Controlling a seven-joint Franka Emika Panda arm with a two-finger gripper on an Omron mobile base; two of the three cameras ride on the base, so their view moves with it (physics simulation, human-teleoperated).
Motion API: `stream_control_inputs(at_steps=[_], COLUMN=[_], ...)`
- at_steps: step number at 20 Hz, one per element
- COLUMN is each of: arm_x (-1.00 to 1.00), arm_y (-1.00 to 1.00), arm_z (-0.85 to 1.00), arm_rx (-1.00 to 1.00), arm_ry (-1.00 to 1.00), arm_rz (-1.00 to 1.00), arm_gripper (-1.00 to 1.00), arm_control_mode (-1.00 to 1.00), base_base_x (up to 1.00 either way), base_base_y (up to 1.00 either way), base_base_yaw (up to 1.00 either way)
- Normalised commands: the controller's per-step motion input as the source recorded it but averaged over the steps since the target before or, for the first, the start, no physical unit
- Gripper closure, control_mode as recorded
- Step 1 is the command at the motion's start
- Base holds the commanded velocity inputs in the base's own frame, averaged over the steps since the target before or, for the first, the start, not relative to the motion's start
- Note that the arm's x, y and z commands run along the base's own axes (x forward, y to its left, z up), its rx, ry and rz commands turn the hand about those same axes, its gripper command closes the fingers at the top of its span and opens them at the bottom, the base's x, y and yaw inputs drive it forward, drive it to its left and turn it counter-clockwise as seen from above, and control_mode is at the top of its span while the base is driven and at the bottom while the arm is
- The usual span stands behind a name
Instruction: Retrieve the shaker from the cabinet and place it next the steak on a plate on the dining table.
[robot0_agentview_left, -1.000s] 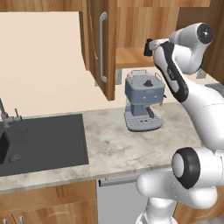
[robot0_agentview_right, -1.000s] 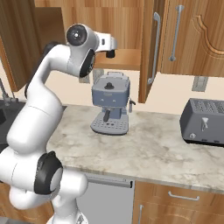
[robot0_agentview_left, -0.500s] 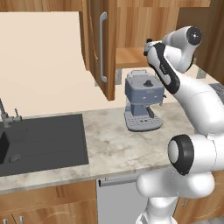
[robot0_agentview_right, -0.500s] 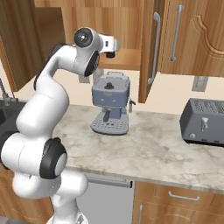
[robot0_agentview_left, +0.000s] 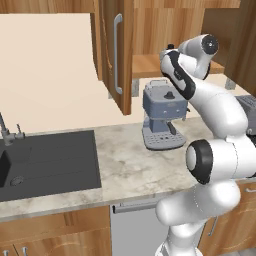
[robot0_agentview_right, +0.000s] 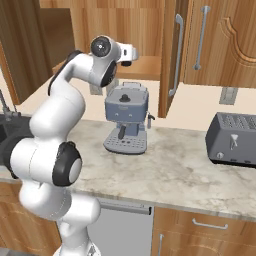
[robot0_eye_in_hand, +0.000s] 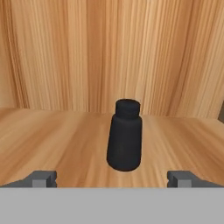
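Since a second ago the arm has reached further toward the open cabinet (robot0_agentview_left: 150, 30), bringing its hand up to the shelf edge, while the base has stayed put.

The shaker (robot0_eye_in_hand: 125, 135) stands upright on the wooden cabinet shelf, the wood-grain back wall well behind it. The gripper (robot0_eye_in_hand: 112, 178) faces the shaker with its fingertips (robot0_eye_in_hand: 41, 178) spread wide, one on each side of the shaker and short of it, touching nothing. In the right base view the gripper (robot0_agentview_right: 131, 52) sits at the front lip of the shelf.

The cabinet door with its silver bar handle (robot0_agentview_left: 118, 52) hangs open to the left of the shaker's shelf. Directly below the shelf, a grey-blue coffee machine (robot0_agentview_left: 162, 120) stands on the marbled counter (robot0_agentview_left: 130, 170). Far to the lower left of the shelf lies the dark sink (robot0_agentview_left: 47, 162), and to the lower right a grey toaster (robot0_agentview_right: 235, 139) sits on the counter.
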Motion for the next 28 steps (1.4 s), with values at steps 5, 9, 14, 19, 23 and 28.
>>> stream_control_inputs(at_steps=[5, 9, 14, 19, 23, 28], arm_x=[0.34, 0.36, 0.19, 0.09, 0.09, 0.26], arm_y=[-0.17, -0.1, -0.02, 0.0, 0.0, 0.0], arm_z=[0.0, 0.0, 0.0, 0.0, 0.0, -0.04], arm_rx=[0.0, 0.0, 0.0, 0.0, 0.0, 0.0], arm_ry=[0.03, 0.0, 0.0, 0.0, 0.0, 0.0], arm_rz=[0.0, 0.0, 0.0, 0.0, 0.0, 0.0], arm_gripper=[-1.0, -1.0, -1.0, -1.0, -1.0, -1.0], arm_control_mode=[-1.0, -1.0, -1.0, -1.0, -1.0, -1.0], base_base_x=[0.0, 0.0, 0.0, 0.0, 0.0, 0.0], base_base_y=[0.0, 0.0, 0.0, 0.0, 0.0, 0.0], base_base_yaw=[0.0, 0.0, 0.0, 0.0, 0.0, 0.0])
